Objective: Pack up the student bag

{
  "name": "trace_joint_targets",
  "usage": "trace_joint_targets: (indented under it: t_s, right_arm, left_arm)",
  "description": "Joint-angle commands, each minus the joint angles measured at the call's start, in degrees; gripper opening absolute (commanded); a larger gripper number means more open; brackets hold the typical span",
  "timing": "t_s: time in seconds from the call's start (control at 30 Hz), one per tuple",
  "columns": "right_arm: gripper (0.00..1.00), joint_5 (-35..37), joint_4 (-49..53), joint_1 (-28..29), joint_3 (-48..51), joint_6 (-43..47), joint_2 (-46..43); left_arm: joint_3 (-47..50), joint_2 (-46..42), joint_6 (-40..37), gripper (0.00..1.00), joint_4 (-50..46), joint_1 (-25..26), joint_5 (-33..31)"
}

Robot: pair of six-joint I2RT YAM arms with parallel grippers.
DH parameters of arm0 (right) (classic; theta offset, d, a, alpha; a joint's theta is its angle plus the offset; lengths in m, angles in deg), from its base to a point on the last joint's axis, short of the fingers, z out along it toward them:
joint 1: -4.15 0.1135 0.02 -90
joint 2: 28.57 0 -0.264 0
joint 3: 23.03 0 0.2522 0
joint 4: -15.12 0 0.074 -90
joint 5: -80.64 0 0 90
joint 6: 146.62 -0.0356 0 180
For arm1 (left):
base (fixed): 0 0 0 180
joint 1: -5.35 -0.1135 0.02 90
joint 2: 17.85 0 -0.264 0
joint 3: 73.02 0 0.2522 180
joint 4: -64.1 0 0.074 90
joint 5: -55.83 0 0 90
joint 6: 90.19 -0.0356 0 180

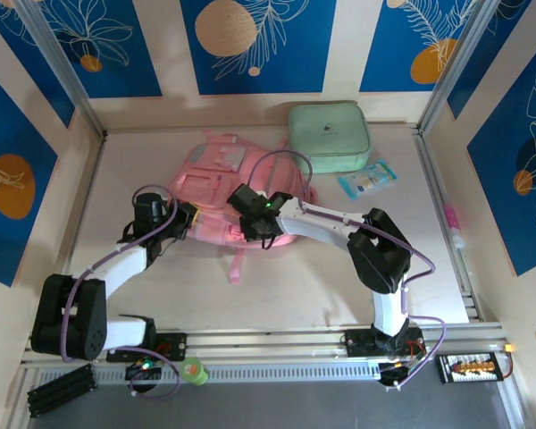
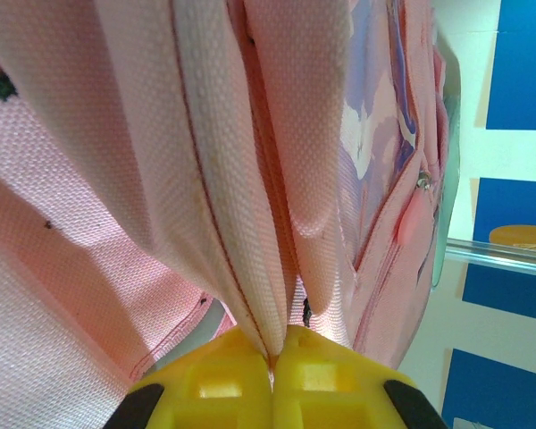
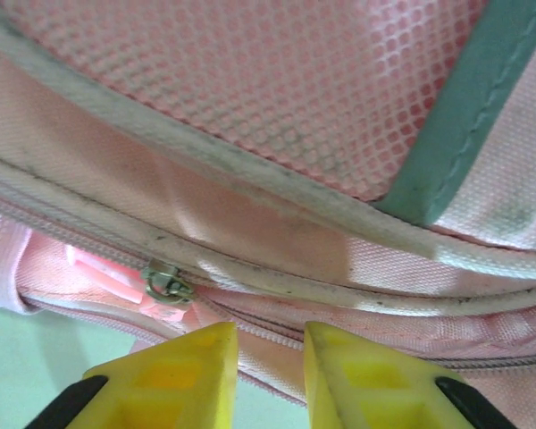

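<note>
Student bag lies flat mid-worktop, toward the back, one strap trailing toward the arms. Left hand is fully closed, pinching a fold of the bag's pink fabric at its left edge. Right hand sits at the bag's near edge, fingers a small gap apart, nothing clamped that I can see. The zipper seam runs just past the tips, zipper pull off to one side of them. Mint-green case is behind the bag on the right, very close. Small blue packet lies just beside the case, apart from the bag.
</note>
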Motion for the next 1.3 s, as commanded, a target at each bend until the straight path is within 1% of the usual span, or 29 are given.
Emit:
trace_joint_targets:
  t_s: [0.0,0.07,0.2,0.3,0.43,0.57,0.77,1.0,1.07,1.17,1.27]
  right_arm:
    - [0.32,-2.28,-2.45,0.63,0.65,1.22,-4.10]
    - [0.36,-4.97,-4.14,0.57,0.87,1.44,-3.97]
    - [0.38,-9.26,-5.05,0.39,0.33,-0.49,-1.64]
    - [0.41,-7.97,-3.65,0.16,-0.87,-2.39,0.43]
    - [0.42,-5.63,-1.52,-0.66,-2.63,-4.62,2.77]
    - [0.37,-3.24,-0.09,-0.60,-4.67,-4.76,4.81]
    - [0.27,3.77,3.65,0.09,-5.65,-5.30,5.73]
    - [0.21,8.97,7.49,0.36,-5.65,-5.81,5.02]
    - [0.20,9.04,7.48,0.24,-5.32,-5.10,4.68]
    - [0.21,4.37,4.25,-0.29,-4.31,-1.89,4.35]
    - [0.19,2.92,4.10,-0.38,-4.70,-1.13,4.89]
  left_arm:
    - [0.27,0.20,-0.89,0.00,2.91,-0.72,0.12]
    - [0.27,0.21,-0.58,0.00,3.27,-0.72,0.43]
    - [0.29,0.07,0.71,0.00,4.45,-0.72,1.30]
    - [0.45,-0.11,1.59,0.00,5.00,-0.65,2.10]
    - [0.77,-0.96,2.15,0.00,4.94,-0.57,2.42]
    - [0.75,-1.66,2.30,0.00,4.50,-0.58,2.27]
    - [0.80,-1.51,1.91,0.00,4.23,-0.56,1.89]
    - [0.36,-0.95,1.05,0.00,3.95,-0.84,1.37]
    - [0.25,-0.77,0.90,0.00,3.93,-0.87,1.28]
    - [0.05,-0.33,0.90,0.00,4.17,-0.88,1.54]
    - [0.02,-0.25,0.99,0.00,4.30,-0.80,1.73]
